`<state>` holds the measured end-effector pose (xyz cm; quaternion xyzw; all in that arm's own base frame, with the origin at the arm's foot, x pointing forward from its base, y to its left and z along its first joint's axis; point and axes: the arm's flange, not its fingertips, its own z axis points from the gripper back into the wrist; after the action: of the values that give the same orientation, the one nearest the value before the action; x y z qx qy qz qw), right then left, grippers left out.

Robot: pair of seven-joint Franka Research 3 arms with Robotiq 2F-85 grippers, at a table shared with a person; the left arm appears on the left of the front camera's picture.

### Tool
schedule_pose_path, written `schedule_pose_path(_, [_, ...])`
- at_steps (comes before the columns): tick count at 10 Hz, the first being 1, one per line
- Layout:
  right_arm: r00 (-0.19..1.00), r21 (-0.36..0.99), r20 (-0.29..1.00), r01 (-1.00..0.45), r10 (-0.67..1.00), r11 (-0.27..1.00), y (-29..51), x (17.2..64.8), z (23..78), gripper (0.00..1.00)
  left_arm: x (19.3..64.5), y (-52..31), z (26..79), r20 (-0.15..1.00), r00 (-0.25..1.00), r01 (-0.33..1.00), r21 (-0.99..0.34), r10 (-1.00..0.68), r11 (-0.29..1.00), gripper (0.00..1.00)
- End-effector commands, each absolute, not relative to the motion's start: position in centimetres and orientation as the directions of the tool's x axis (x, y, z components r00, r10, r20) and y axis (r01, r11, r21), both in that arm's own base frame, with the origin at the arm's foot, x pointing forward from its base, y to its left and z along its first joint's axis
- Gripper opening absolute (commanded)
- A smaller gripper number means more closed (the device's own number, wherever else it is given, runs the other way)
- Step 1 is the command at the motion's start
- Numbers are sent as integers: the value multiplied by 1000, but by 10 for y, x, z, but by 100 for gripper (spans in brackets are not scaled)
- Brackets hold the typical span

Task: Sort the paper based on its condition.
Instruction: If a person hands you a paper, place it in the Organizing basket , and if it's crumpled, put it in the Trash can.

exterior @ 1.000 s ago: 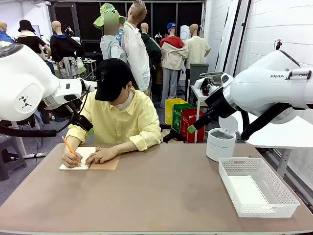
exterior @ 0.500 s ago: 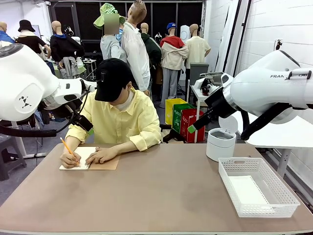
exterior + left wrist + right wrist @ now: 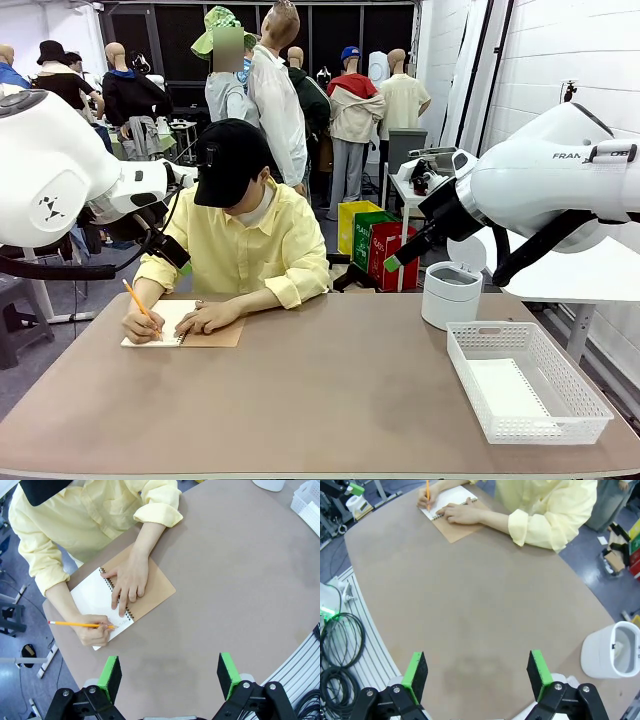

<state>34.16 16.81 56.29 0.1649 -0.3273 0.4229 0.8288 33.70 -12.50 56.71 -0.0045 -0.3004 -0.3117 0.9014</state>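
A brown counter (image 3: 330,400) runs across the front view, with a person (image 3: 240,240) in a yellow shirt and black cap seated at its far side, in the upper left of the frame. The person leans over a spiral-bound notebook (image 3: 222,338) that lies open on the counter with its kraft cover showing beside a white page. One hand (image 3: 143,326) holds an orange pencil (image 3: 140,300) with its tip on the page. The other hand (image 3: 208,318) rests flat across the spiral binding.

At the lower right of the front view a white mesh basket (image 3: 545,428) sits on the counter. The paper (image 3: 505,388) lies flat on the basket's floor. It looks like a single white sheet, though the mesh wall makes the count hard to judge. A round white bin (image 3: 450,300) stands just behind the basket, its lid tipped up.

In the left wrist view the left tool (image 3: 169,677) hangs high above bare counter at the bottom of the frame. Its green pads (image 3: 110,676) are set wide apart with nothing between them, and the notebook and writing hands are in the upper left.

In the right wrist view the right tool (image 3: 476,672) is likewise spread wide and empty above bare counter. The bin is at the lower right edge and the person is along the top.
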Motion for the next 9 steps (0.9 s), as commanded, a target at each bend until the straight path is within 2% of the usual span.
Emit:
schedule_pose_path(1, [429,-3,681,-809,593,588,168,342,563,100,337,-124,568,546,624,564,180,-559,806,100])
schedule_pose_path(9, [429,-3,681,-809,593,588,168,342,563,100,337,-124,568,546,624,564,180,-559,806,100])
